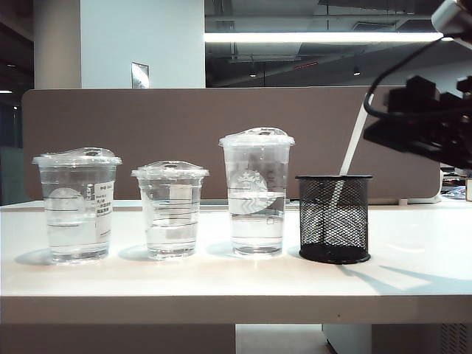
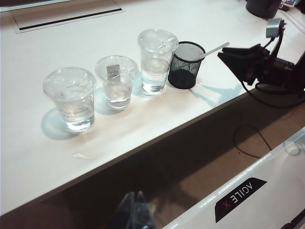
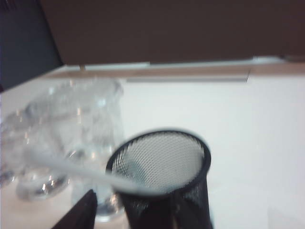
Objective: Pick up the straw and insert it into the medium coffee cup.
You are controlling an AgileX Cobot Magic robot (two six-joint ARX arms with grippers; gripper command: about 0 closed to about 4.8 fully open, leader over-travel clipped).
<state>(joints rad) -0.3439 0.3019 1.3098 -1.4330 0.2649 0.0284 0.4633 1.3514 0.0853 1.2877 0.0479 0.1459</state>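
The straw (image 1: 352, 146) stands slanted in a black mesh pen holder (image 1: 333, 218) at the right end of a row of three lidded clear cups on the white table (image 1: 221, 280). Its lower end sits inside the holder and its upper part leans out over the rim, toward the right gripper (image 2: 233, 58). The medium coffee cup (image 1: 76, 204), the widest one with the printed sticker, is at the far left of the row, well apart from the holder, with the short cup (image 1: 170, 209) and the tall cup (image 1: 256, 191) between them.

The right gripper hangs in the air just beside the straw's upper end and holds nothing; its jaws look partly parted, though the wrist view is blurred and shows only one dark fingertip (image 3: 81, 212). The left gripper (image 2: 135, 214) sits well above table height, well away from everything; its fingertips appear pressed together and empty.

The straw should be very light and fairly stiff, but smooth and round, so it could slip or swivel in a loose pinch. The free upper section above the holder's rim seems the best place to grip, leaving a long lower length to steer into the lid opening.
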